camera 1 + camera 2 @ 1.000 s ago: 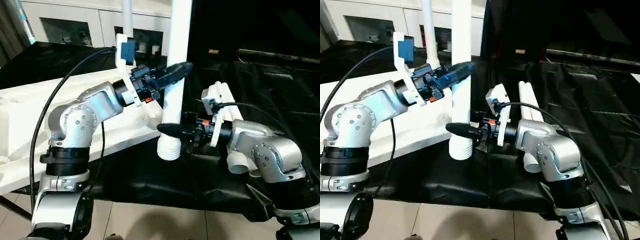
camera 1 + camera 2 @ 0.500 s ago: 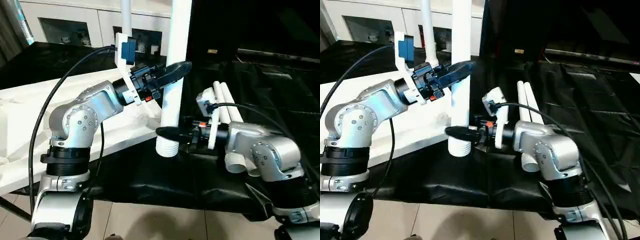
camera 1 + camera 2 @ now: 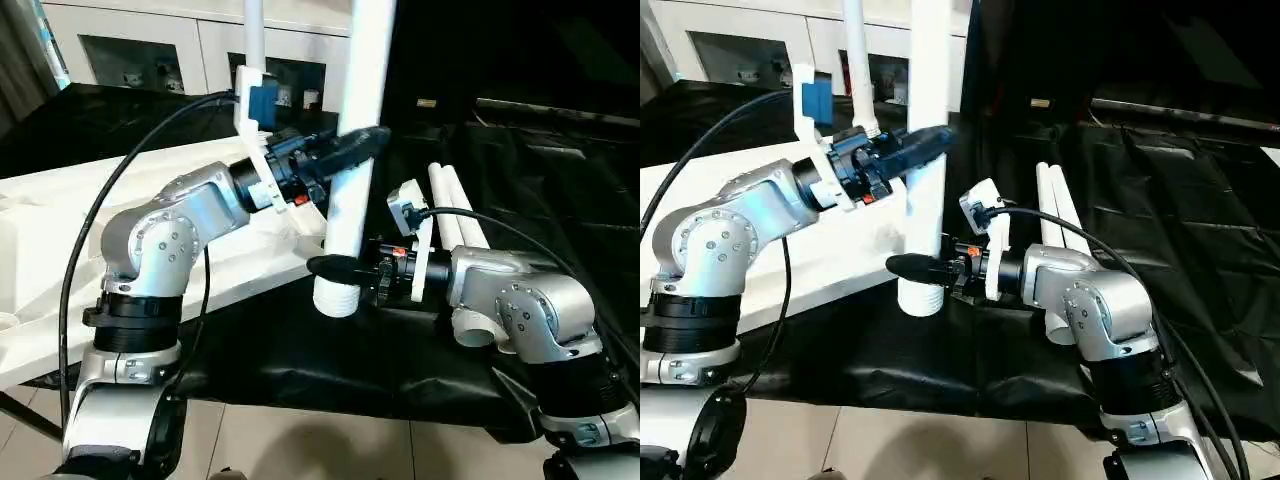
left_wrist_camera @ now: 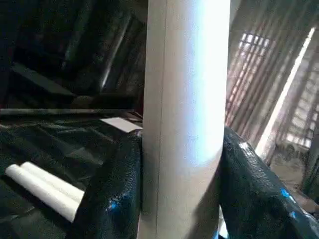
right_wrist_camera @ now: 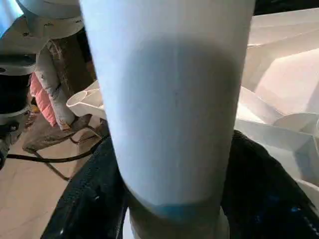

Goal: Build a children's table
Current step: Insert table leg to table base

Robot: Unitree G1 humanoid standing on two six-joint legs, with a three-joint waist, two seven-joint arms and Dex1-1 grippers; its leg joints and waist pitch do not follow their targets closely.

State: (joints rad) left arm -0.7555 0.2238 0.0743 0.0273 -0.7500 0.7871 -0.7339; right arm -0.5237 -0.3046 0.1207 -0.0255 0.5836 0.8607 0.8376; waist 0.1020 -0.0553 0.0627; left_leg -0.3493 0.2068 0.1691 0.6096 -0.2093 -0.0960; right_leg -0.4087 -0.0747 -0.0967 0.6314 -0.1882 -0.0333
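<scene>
The white table top (image 3: 60,215) lies at nine o'clock on the black-draped table (image 3: 400,350). An upright leg (image 3: 355,150) stands centre, clamped high by the left gripper (image 3: 352,143), low by the right gripper (image 3: 335,268). Spare legs (image 3: 455,210) lie at three o'clock.

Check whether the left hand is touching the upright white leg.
Touching. In the left wrist view, both black fingers press against the sides of the leg, no gap; the left hand clamps it.
</scene>
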